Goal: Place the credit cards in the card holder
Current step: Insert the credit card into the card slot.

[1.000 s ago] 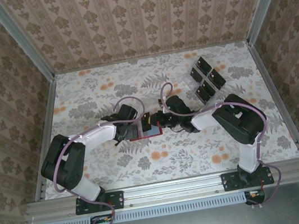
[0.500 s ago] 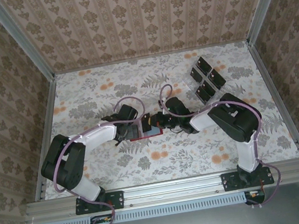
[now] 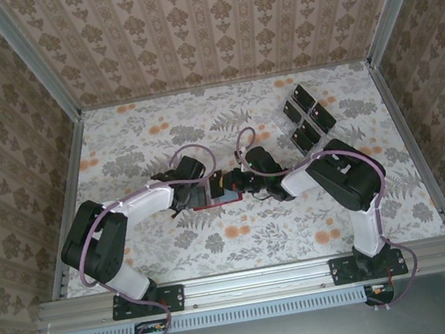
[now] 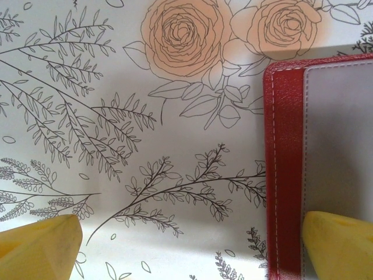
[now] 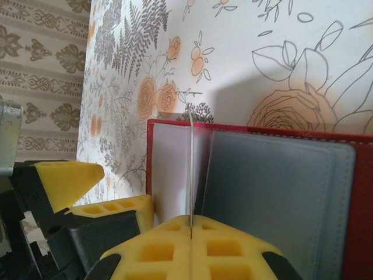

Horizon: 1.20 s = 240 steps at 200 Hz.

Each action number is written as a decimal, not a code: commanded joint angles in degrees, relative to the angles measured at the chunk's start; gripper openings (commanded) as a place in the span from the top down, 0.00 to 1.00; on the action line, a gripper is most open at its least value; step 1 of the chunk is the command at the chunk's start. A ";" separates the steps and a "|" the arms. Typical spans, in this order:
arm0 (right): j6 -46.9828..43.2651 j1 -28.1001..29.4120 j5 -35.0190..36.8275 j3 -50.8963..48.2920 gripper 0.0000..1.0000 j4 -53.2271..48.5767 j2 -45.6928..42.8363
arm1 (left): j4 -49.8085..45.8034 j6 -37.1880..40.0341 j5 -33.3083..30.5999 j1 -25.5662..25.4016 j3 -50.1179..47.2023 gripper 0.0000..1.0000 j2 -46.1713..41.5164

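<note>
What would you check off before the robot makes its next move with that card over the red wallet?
1. The card holder lies open, pockets up: ok.
2. The right end effector is shut on a credit card, seen edge-on: ok.
3. The left end effector is open, one finger over the holder's lining: ok.
4. That finger really pressing the holder down: cannot tell.
5. Card edge lined up with a pocket slot: cannot tell.
6. The spare credit cards lie apart, far right: ok.

Damask-papered walls (image 3: 208, 21) enclose a floral-clothed table (image 3: 143, 146) framed in aluminium
</note>
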 commanded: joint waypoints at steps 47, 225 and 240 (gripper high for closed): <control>0.88 0.76 -0.79 -2.23 1.00 2.15 0.70 | -1.16 -1.14 -0.73 -0.25 -1.17 0.00 0.00; 2.78 0.84 -3.68 -2.22 1.00 2.33 3.19 | -0.80 -1.22 -0.75 -0.29 -1.62 0.00 -0.11; 2.91 0.84 -3.78 -2.08 1.00 2.18 3.52 | -0.77 -1.24 -0.81 -0.30 -1.73 0.00 -0.03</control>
